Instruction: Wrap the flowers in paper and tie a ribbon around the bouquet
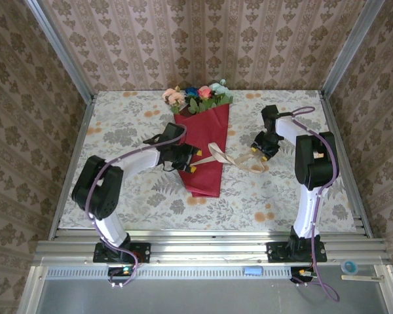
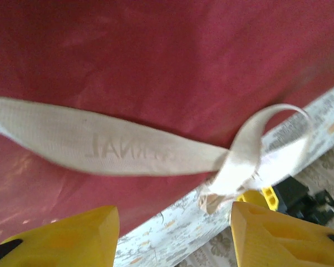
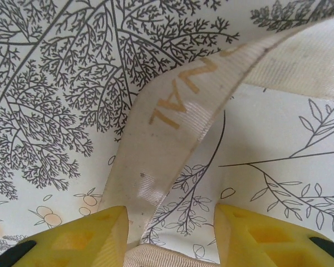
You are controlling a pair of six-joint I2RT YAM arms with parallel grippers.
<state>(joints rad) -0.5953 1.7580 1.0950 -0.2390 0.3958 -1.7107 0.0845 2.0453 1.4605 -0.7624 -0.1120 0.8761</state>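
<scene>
The bouquet lies flat on the table, a dark red paper [image 1: 206,140] cone with its narrow end toward me. The flowers [image 1: 196,96] stick out of its far, wide end. A cream ribbon [image 1: 239,161] crosses the cone and trails off to the right in loose loops. My left gripper [image 1: 191,161] hovers over the cone's left side. Its yellow fingers [image 2: 61,239] stand open, short of the ribbon [image 2: 117,147], which is knotted at the paper's [image 2: 167,55] edge. My right gripper [image 1: 261,152] is open, with the ribbon [image 3: 172,128] lying loose against its left finger [image 3: 72,239].
A floral tablecloth [image 1: 131,131] covers the table. Patterned walls with metal posts [image 1: 72,72] close it in on three sides. A metal rail [image 1: 209,252] runs along the near edge by the arm bases.
</scene>
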